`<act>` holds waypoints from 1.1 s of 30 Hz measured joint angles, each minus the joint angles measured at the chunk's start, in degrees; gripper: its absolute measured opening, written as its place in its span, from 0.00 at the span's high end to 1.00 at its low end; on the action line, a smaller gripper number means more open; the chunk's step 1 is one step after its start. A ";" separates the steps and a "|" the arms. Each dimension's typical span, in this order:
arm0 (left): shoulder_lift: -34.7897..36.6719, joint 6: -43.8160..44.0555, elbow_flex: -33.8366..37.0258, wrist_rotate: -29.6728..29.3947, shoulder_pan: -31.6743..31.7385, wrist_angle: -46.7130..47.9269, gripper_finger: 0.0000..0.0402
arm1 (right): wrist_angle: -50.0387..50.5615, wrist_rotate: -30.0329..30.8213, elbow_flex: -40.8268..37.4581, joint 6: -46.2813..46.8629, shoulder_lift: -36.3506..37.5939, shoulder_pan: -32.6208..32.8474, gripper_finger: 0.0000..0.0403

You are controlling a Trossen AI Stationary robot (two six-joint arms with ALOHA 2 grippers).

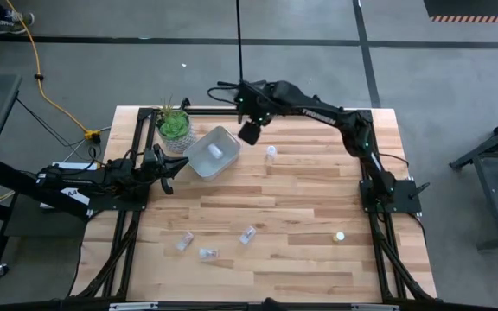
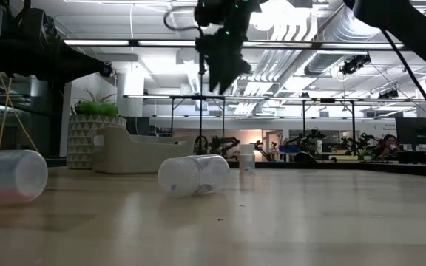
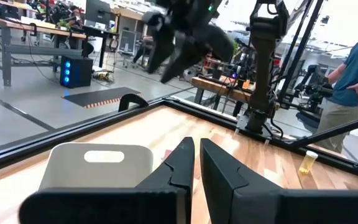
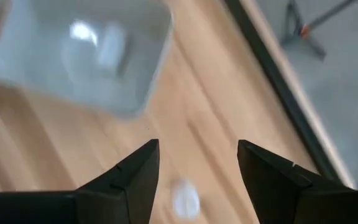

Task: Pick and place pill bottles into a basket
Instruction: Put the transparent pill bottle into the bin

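The pale basket (image 1: 212, 153) stands at the table's far left, with one white pill bottle (image 1: 215, 151) lying inside it. My right gripper (image 1: 249, 132) hangs open and empty above the table, just beyond the basket's right corner; its wrist view (image 4: 197, 168) looks down on the basket (image 4: 73, 56) and a bottle (image 4: 185, 199) on the wood. That bottle (image 1: 271, 153) stands upright right of the basket. Three clear bottles (image 1: 184, 241), (image 1: 207, 254), (image 1: 247, 234) lie near the front edge. A yellowish one (image 1: 339, 236) stands at the front right. My left gripper (image 1: 169, 168) waits, shut, beside the basket's left side.
A green plant in a pale pot (image 1: 174, 125) stands behind the basket at the far left corner. Black frame rails run along the table's edges. A person (image 3: 353, 74) stands beyond the table. Bare wood lies in the middle and on the right.
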State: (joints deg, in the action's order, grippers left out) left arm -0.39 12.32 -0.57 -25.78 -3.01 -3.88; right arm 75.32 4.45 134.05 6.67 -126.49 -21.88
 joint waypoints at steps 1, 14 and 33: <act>0.01 0.00 -0.01 0.00 0.00 -0.02 0.84 | 1.61 -1.22 -0.06 -0.51 -0.24 -0.50 0.48; 0.00 0.00 -0.01 0.00 0.00 0.00 0.84 | 7.96 -5.27 -4.04 4.95 -1.67 -1.47 0.48; 0.01 0.02 -0.01 -0.17 0.00 -0.02 0.84 | -3.50 -4.82 -24.65 10.04 -2.10 -1.08 0.48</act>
State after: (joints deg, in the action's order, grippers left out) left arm -0.39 12.34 -0.58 -25.96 -3.00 -3.90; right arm 71.82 -0.36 109.39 16.71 -128.60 -22.96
